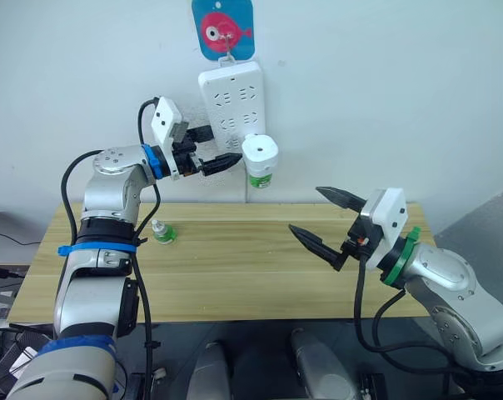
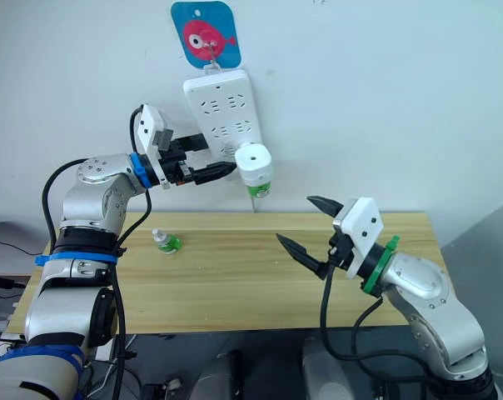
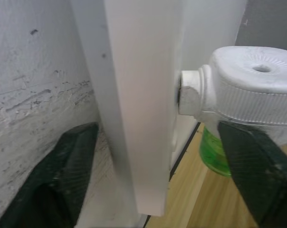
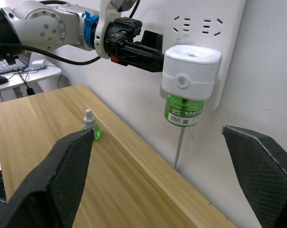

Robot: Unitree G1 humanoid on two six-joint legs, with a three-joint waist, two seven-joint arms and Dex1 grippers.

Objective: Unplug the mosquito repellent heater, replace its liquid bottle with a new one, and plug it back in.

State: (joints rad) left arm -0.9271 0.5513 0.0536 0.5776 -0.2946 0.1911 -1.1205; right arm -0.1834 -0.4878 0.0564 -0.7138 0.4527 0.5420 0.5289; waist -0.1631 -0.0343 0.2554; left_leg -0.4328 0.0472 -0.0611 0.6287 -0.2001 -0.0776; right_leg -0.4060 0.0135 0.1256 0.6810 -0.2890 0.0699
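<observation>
Unplugging step in hand — small white rounded plastic heater (image 1: 260, 155) seated in white wall power strip (image 1: 231, 97), green bottle (image 4: 184, 110) beneath; left gripper (image 1: 224, 162) open beside strip, empty, right gripper (image 1: 325, 218) wide, moving — next, close on heater, pull straight out.

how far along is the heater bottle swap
Nothing looks done. The small white rounded plastic heater is plugged into the long white wall power strip, its green translucent bottle attached. In hand: the open left gripper reaches beside the heater. Left: unplugging, swapping in the capped green bottle on the wooden table, replugging.
</observation>
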